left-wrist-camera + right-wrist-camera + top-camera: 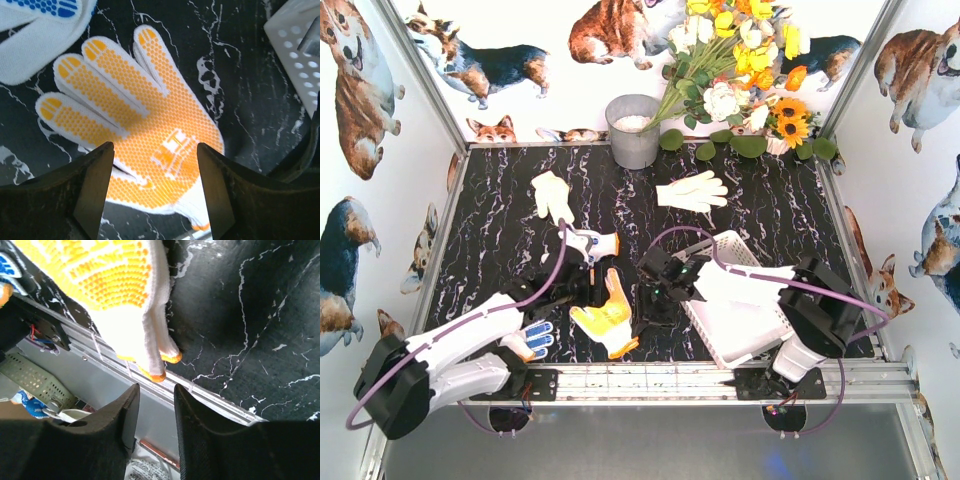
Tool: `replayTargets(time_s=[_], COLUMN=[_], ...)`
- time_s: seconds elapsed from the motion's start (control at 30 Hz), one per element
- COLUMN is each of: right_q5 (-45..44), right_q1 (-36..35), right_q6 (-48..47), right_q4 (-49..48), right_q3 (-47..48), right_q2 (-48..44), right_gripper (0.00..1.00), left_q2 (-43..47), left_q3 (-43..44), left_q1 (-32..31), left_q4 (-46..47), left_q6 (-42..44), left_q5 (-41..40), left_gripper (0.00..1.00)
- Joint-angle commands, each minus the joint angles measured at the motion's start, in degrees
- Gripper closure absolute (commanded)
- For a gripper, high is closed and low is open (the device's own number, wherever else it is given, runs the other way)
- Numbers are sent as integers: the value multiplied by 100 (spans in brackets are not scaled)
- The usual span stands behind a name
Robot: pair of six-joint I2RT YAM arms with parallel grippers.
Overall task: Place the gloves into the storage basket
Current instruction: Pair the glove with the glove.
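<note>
A yellow-palmed glove with an orange cuff lies palm up near the table's front edge. My left gripper hangs open just above the yellow-palmed glove, with nothing between its fingers. My right gripper stands open by a narrow gap at the glove's cuff, which lies just beyond its tips. In the top view the left gripper and right gripper flank this glove. The white storage basket lies to the right, partly under the right arm. Two white gloves lie farther back, another mid-table, and a blue-dotted glove at front left.
A grey metal bucket and a bunch of artificial flowers stand at the back. An aluminium rail runs along the front edge. Printed walls close in both sides.
</note>
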State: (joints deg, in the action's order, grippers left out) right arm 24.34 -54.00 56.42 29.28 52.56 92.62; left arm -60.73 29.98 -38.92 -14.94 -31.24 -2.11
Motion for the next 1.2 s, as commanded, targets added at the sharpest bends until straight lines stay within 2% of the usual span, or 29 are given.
replayTargets(time_s=[0.0,0.17,0.33,0.5,0.67,1.0,1.17], right_q5=[-275,-180,-220,-213,-277,105,90], right_q1=[-37,-90,-102,-102,-102,-107,-112], right_q6=[-282,-263,-321,-386,-421,-423,-375], right_q4=[265,34,-67,-148,-244,-310,-333], right_q3=[291,291,353,437,456,468,392], right_q2=[-311,-164,-42,146,214,394,402], right_gripper=[63,63,65,69,72,95,100], left_q2=[273,661,868,717,619,336,290], left_q3=[164,-272,-729,-1141,-1250,-1434,-1426], left_q1=[42,42,42,42,42,43,42], left_q4=[-1161,-1056,-544,-2,249,468,357], left_q6=[-683,-1568,-2151,-2477,-2506,-2465,-2371], left_q5=[494,1464,1950,2375,2437,2496,2388], left_gripper=[37,35,33,34,34,50,58])
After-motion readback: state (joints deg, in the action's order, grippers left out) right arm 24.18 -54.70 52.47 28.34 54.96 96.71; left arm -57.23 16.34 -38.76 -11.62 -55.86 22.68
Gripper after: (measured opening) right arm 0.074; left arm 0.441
